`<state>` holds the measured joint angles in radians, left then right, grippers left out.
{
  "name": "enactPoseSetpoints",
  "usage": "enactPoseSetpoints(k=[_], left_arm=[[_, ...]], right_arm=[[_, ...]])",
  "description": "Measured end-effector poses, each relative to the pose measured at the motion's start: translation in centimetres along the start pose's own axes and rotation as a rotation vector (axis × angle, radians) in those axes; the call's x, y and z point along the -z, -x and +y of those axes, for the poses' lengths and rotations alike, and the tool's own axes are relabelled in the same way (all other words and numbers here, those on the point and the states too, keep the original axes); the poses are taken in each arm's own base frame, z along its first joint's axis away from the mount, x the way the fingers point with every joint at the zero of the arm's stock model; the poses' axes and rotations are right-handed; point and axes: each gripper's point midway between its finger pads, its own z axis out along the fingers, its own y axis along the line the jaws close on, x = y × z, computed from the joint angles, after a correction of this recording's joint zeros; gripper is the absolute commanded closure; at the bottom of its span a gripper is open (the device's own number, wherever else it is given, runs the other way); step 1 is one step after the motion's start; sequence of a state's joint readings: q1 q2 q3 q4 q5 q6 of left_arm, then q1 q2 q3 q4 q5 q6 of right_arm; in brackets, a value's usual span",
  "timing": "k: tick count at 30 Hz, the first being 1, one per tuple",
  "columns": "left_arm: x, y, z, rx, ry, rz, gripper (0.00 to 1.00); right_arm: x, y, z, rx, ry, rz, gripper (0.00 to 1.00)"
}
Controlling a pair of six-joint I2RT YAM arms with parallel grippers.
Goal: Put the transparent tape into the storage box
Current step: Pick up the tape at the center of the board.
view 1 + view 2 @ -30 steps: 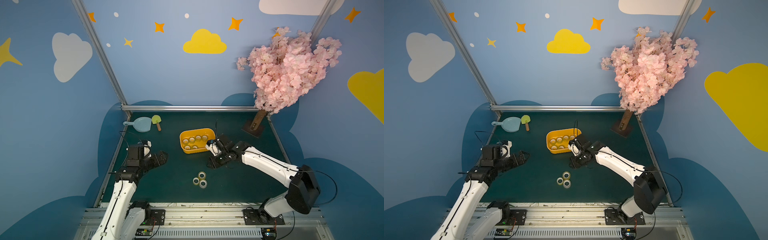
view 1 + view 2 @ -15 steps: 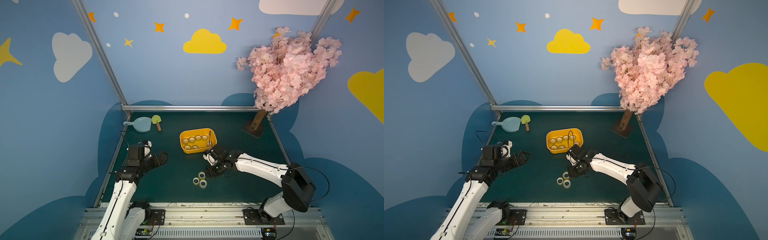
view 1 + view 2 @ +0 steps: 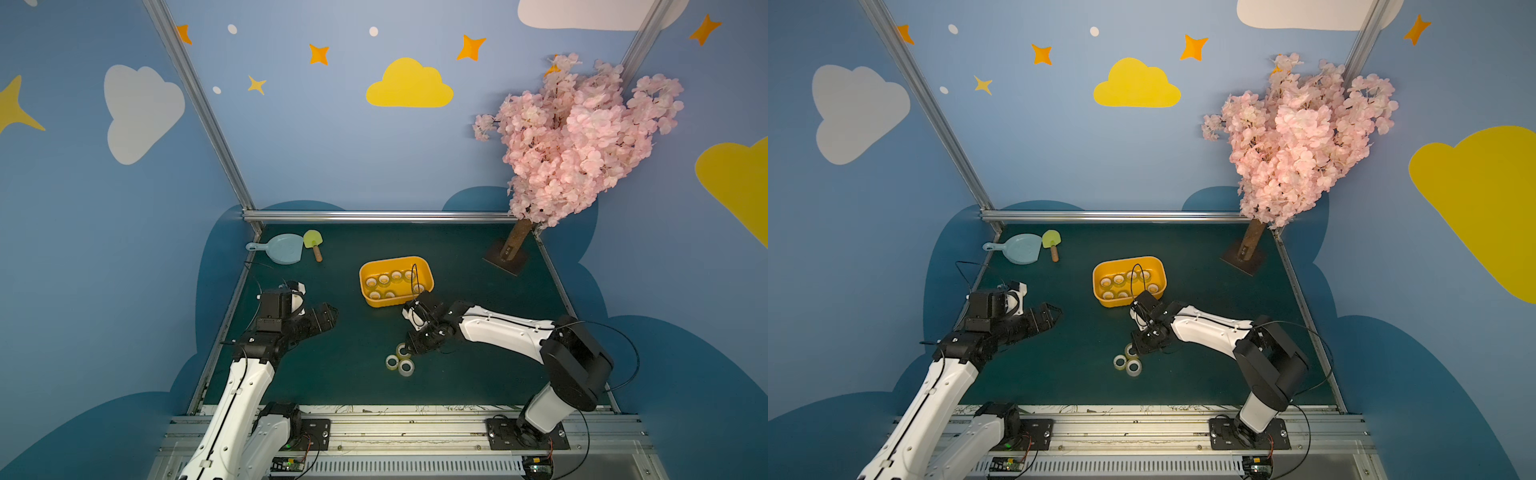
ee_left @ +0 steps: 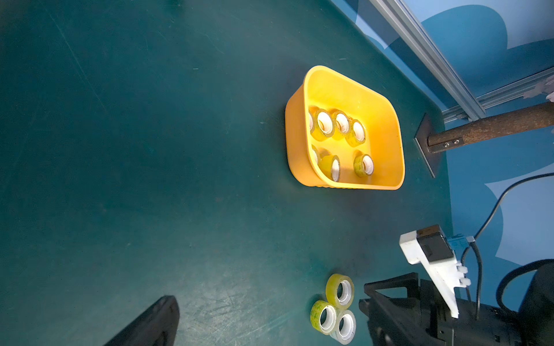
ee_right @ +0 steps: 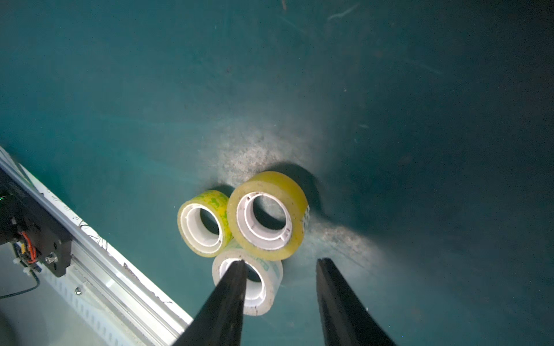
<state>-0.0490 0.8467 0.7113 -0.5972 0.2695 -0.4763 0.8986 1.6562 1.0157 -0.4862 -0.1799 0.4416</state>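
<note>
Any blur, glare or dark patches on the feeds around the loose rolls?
Right wrist view: the three loose tape rolls are sharp, with a hard shadow behind the biggest. Left wrist view: the storage box glows bright inside, but detail holds. In both top views the rolls are tiny.

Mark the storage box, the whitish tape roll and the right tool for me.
storage box [image 3: 386, 303]: in a top view, front wall.
whitish tape roll [image 5: 274, 284]: right wrist view, outer side.
right tool [image 5: 281, 261]: right wrist view, gap midway between fingertips.
</note>
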Motion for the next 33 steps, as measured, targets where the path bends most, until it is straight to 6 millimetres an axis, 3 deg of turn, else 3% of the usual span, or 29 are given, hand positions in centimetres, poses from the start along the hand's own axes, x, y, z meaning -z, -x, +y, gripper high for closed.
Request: enactPoseSetpoints(k=[18,25,33], left_arm=[[-0.1,-0.3,-0.1,-0.016,0.01,0.005,0.0],[0.1,-0.1,0.0,-0.02,0.02,-0.007,0.0],[0.3,0.0,0.1,-0.023,0.025,-0.02,0.0]], right_arm=[[-0.2,-0.6,0.4,-0.013,-0.04,-0.001,0.56],[-0.3,0.7,0.9,-0.012,-0.044,-0.006,0.56],[-2.2,-0.3,-0.8,-0.026,-0.118,0.053,0.56]])
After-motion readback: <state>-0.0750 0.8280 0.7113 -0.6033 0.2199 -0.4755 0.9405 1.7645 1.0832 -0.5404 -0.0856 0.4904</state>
